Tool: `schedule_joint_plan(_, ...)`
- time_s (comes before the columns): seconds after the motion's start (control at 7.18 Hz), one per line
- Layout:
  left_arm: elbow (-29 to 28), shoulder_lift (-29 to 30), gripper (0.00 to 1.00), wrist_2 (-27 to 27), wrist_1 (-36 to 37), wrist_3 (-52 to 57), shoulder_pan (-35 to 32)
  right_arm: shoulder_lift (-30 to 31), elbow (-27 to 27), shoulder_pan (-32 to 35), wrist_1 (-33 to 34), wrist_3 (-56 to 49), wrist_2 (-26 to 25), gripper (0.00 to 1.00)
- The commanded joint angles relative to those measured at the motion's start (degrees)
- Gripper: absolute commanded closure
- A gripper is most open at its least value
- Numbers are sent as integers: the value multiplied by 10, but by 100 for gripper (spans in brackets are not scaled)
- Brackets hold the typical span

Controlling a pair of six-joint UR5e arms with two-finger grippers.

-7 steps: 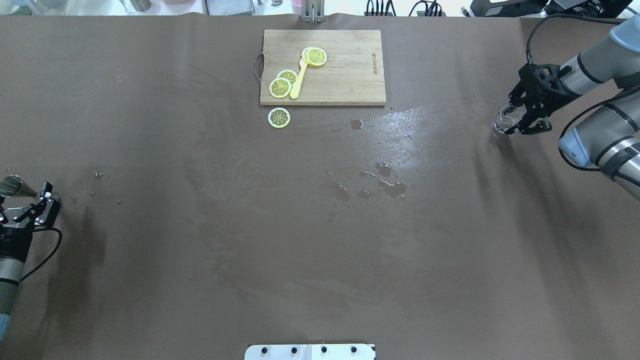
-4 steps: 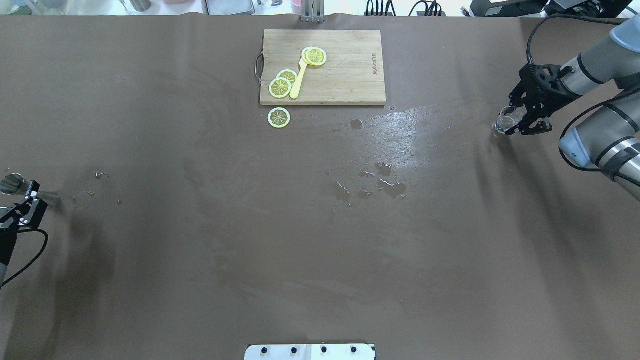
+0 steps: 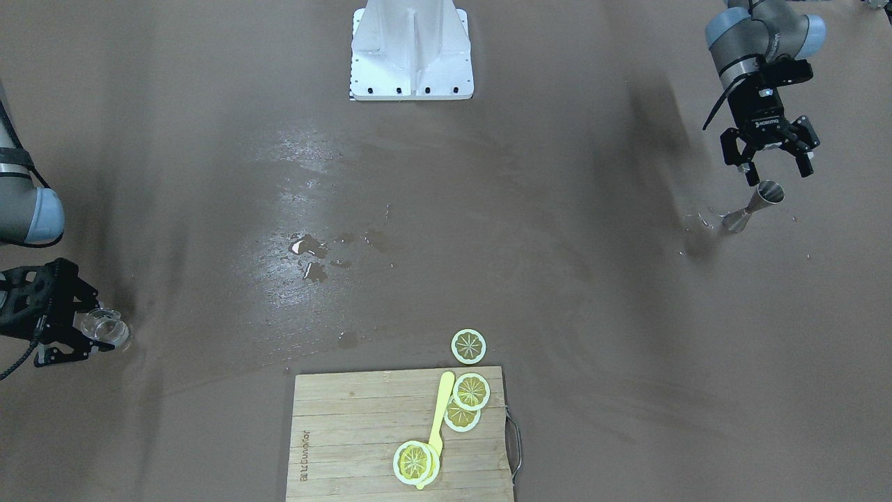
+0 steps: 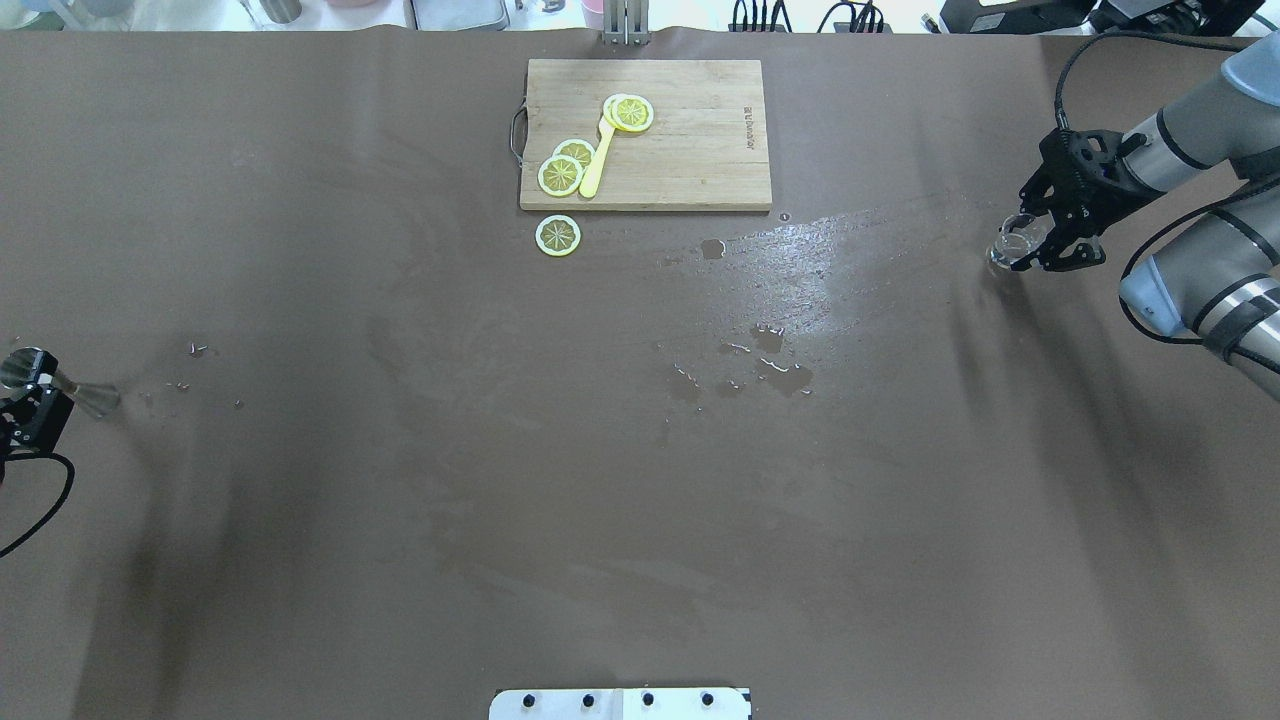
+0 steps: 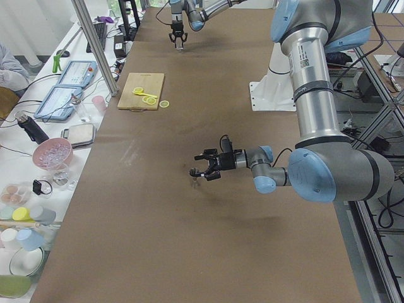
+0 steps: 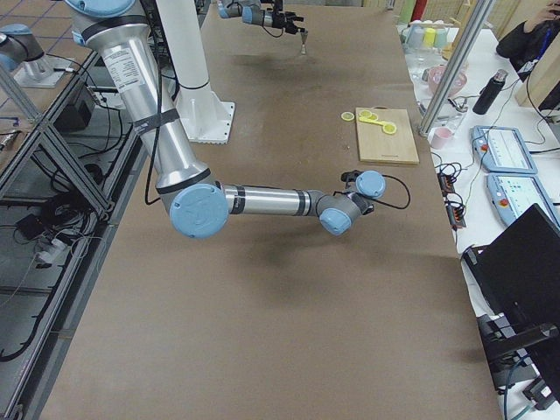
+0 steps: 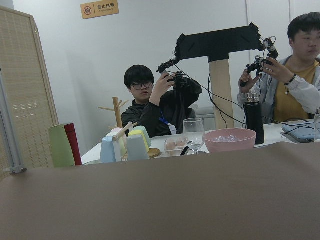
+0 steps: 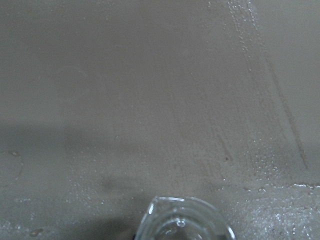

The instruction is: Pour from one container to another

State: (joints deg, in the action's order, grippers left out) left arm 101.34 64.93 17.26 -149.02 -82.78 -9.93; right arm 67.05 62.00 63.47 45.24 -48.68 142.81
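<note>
A steel hourglass-shaped jigger (image 3: 755, 204) stands on the brown table (image 3: 557, 244) near its left end. The left gripper (image 3: 779, 174) is just beside it, fingers spread and empty. At the right end, the right gripper's (image 3: 90, 329) fingers flank a small clear glass (image 3: 108, 329); whether they clamp it, I cannot tell.

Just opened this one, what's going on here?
The arms are at opposite ends of the table. The left gripper is open, just off a metal jigger that stands free. The right gripper flanks a small clear glass; whether it grips is unclear. Puddles lie mid-table. Nothing is being poured.
</note>
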Motion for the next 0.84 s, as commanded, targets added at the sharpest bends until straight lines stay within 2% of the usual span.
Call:
schedule_joint_plan(0.0, 132, -20, 1, 56, 24, 102, 1, 0, 1, 1, -1, 2, 2, 42)
schedule_joint_plan(0.14, 170, 12, 1, 83, 23, 199, 3, 1, 2, 0, -2, 2, 3, 39)
schedule_joint_plan(0.28, 172, 74, 1, 108, 25, 274, 2, 2, 3, 1, -2, 3, 4, 32)
schedule_joint_plan(0.42, 177, 105, 1, 180, 25, 310, -3, 3, 3, 0, -2, 3, 4, 32)
schedule_joint_plan(0.56, 184, 128, 1, 273, 29, 310, -37, 3, 4, 1, -2, 3, 4, 31)
schedule_joint_plan(0.7, 184, 146, 1, 428, 49, 311, -137, 3, 4, 0, -2, 4, 4, 31)
